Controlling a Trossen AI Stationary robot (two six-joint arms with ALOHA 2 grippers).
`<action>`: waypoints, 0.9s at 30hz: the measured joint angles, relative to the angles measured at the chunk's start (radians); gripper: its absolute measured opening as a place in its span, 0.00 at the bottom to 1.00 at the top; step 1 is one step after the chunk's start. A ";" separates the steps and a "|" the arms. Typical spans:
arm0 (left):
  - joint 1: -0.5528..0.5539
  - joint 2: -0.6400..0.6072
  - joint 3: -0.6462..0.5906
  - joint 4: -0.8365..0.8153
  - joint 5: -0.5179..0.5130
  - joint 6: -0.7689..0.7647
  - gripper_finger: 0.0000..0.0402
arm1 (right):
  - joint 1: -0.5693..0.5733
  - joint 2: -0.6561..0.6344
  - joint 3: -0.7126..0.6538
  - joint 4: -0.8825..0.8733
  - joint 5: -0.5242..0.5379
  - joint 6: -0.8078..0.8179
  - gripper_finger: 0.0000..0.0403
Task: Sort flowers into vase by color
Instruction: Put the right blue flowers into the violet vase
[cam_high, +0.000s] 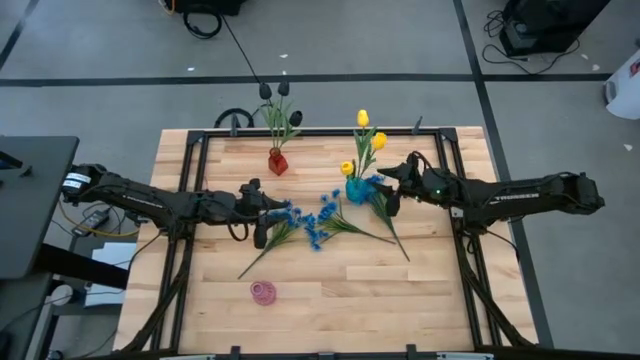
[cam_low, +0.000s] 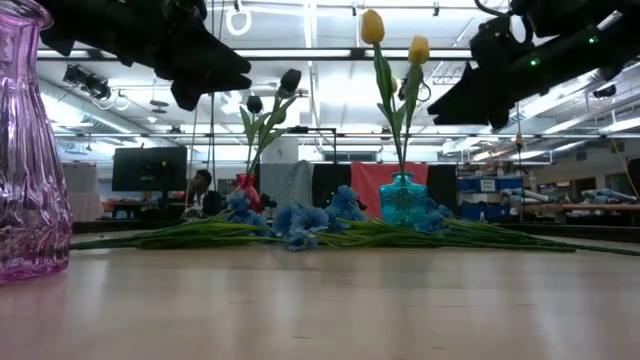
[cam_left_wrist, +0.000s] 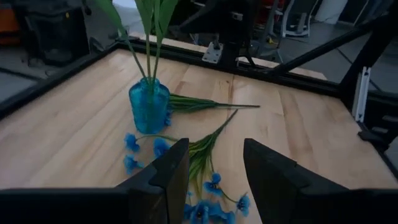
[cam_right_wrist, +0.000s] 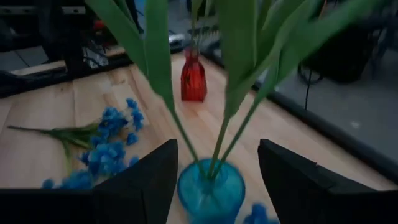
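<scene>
Pink vase (cam_low: 25, 150) stands nearest, unfilled; right tool (cam_high: 392, 186) open over blue vase (cam_high: 356, 189), apparently releasing yellow tulips (cam_high: 363, 118); left tool (cam_high: 262, 214) open above blue flowers (cam_high: 322, 228).

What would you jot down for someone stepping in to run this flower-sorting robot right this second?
Right gripper: open, empty, hovering at the blue vase.
Left gripper: open, empty, over the blue flowers lying mid-table.
Done: yellow tulips stand in the blue vase; dark tulips stand in the red vase.
Left: the blue bunches lie loose on the table, some right beside the blue vase. The pink vase at the near edge holds nothing yet, so it is probably where they go.
</scene>
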 joint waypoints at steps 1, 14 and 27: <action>0.000 0.000 0.000 -0.003 0.002 -0.015 0.39 | 0.004 -0.005 0.000 -0.024 0.001 0.021 0.58; 0.000 0.001 0.000 0.002 0.028 -0.038 0.39 | 0.065 0.138 0.074 -0.456 -0.002 0.357 0.57; 0.000 -0.024 0.000 -0.072 0.065 -0.026 0.39 | 0.119 0.469 0.231 -0.776 -0.173 0.546 0.49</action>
